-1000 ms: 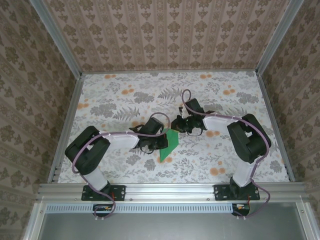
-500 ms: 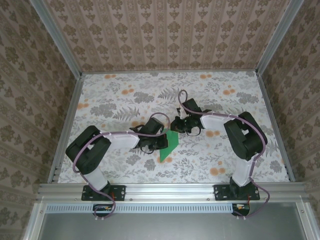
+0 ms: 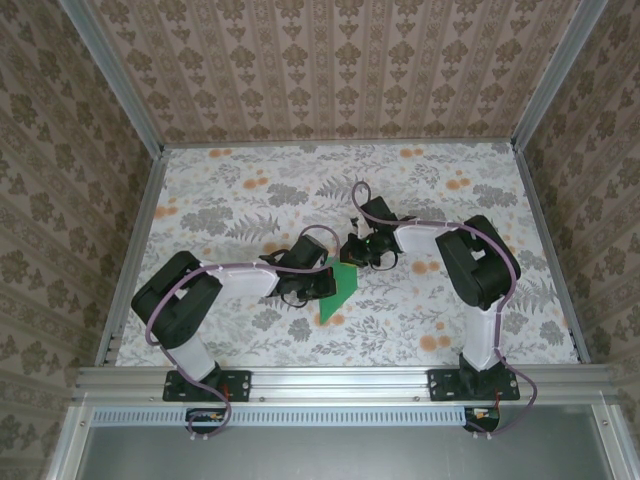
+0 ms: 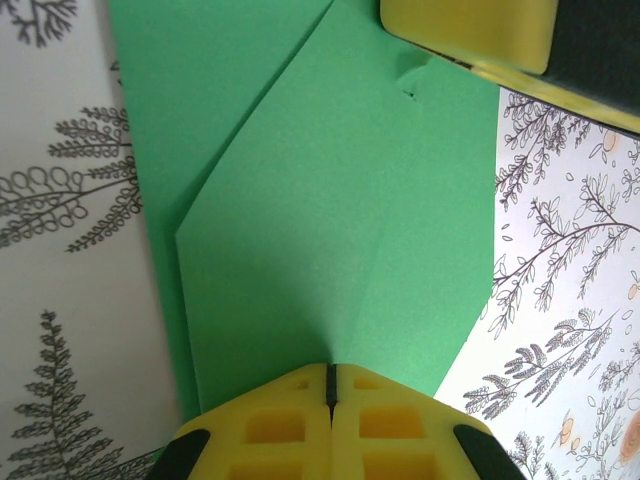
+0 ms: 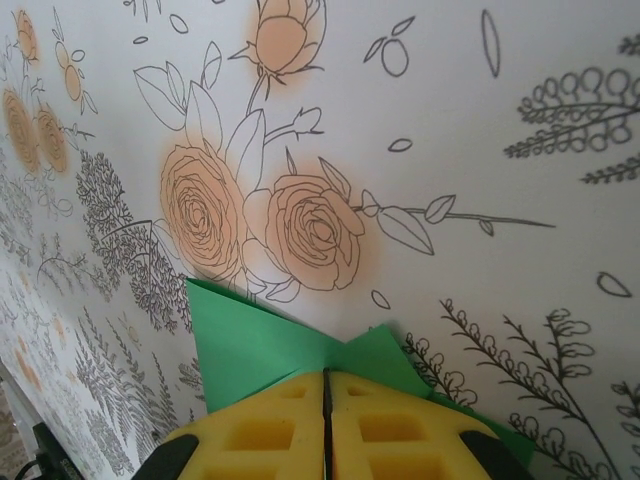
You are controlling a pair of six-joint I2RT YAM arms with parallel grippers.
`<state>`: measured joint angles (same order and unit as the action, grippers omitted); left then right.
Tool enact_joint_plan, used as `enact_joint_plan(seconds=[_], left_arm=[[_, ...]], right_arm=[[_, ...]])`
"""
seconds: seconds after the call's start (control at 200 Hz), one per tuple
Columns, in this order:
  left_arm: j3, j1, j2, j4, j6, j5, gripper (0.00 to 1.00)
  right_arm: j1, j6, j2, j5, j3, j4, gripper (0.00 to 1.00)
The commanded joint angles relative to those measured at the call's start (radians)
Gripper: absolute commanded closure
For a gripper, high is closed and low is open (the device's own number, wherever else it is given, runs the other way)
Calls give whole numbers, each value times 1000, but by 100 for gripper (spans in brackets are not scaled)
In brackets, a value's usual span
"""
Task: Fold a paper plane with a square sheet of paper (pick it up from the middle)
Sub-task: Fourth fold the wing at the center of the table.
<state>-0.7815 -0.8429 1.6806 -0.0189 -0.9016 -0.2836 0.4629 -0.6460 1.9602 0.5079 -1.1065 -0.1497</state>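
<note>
Green paper (image 5: 255,340), near edge in front of R gripper (image 5: 327,376)

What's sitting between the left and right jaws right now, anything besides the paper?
Just the folded bright green sheet of paper. In the left wrist view it runs from the left gripper to the right gripper, lying on the floral-print table cover.

Top external: fixed high behind the arm bases (image 3: 205,383), looked down over the floral table (image 3: 250,190). Left wrist: close over the left gripper (image 4: 330,372), facing the green paper (image 4: 330,220). Right wrist: likewise over the right gripper (image 5: 326,378). All three shared that paper.
</note>
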Motion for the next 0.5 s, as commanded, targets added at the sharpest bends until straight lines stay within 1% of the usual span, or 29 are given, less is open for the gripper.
enact_joint_plan(seconds=[0.0, 0.16, 0.375, 0.495], left_arm=[[17, 5, 19, -64, -25, 8, 100], [23, 4, 27, -75, -37, 3, 100], [31, 7, 27, -76, -43, 0, 100], [29, 7, 31, -76, -44, -2, 100]], right_arm=[[-13, 18, 40, -39, 12, -16, 92], [-29, 26, 24, -28, 7, 21, 92], [-44, 4, 31, 33, 19, 79, 91], [-52, 0, 42, 4, 20, 68, 92]])
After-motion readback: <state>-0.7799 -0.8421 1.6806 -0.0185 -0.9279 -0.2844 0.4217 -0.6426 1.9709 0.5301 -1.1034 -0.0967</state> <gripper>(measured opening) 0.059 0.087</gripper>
